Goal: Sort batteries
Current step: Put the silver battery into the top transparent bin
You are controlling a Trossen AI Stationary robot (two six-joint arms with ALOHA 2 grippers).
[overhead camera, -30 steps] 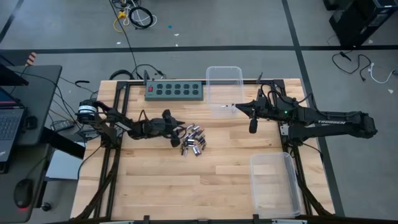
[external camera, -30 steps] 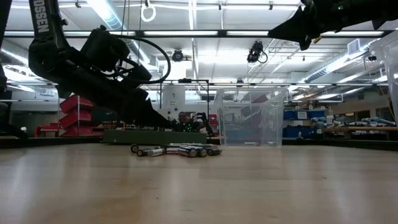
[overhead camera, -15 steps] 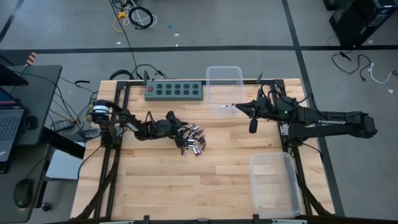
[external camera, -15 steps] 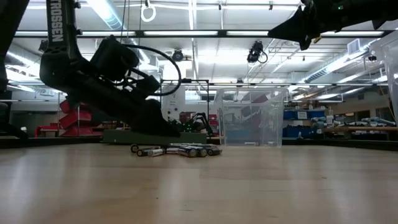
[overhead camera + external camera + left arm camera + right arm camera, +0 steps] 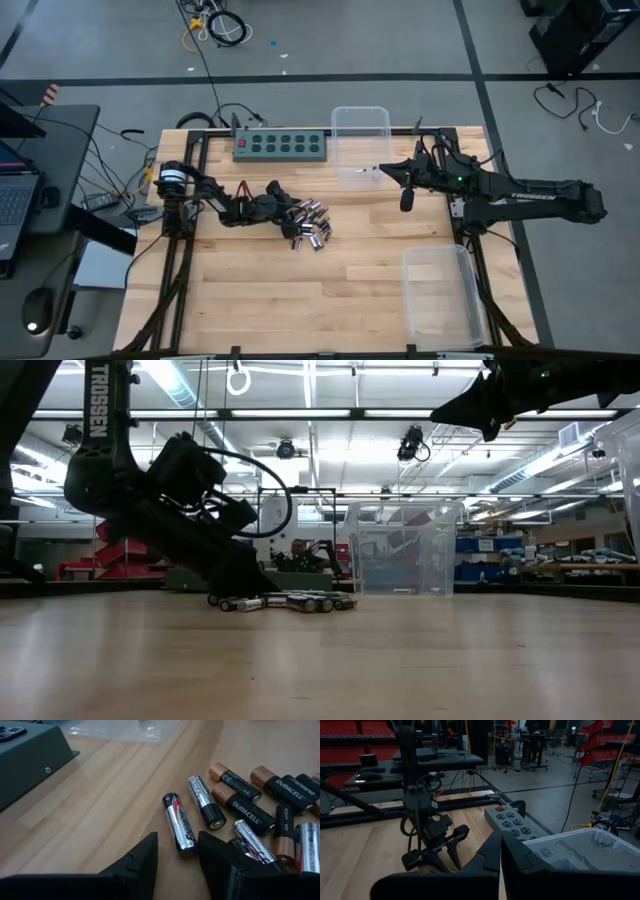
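The batteries [image 5: 311,226] lie clustered near the bench centre, toward its far edge. The left gripper [image 5: 177,857] sits low at the cluster — fingers spread, straddling one silver cell [image 5: 178,823] without pinching it. The right gripper [image 5: 379,172] hovers beside the clear bin [image 5: 361,122] at the far edge — fingers pressed together.

batteries [image 5: 310,226] heaped on table [image 5: 300,300] centre-left | left gripper [image 5: 291,217] at heap's left edge | power strip [image 5: 281,146] behind heap | bin [image 5: 360,122] right of strip | right gripper [image 5: 380,171] over that bin's near edge | second bin [image 5: 440,300] front right
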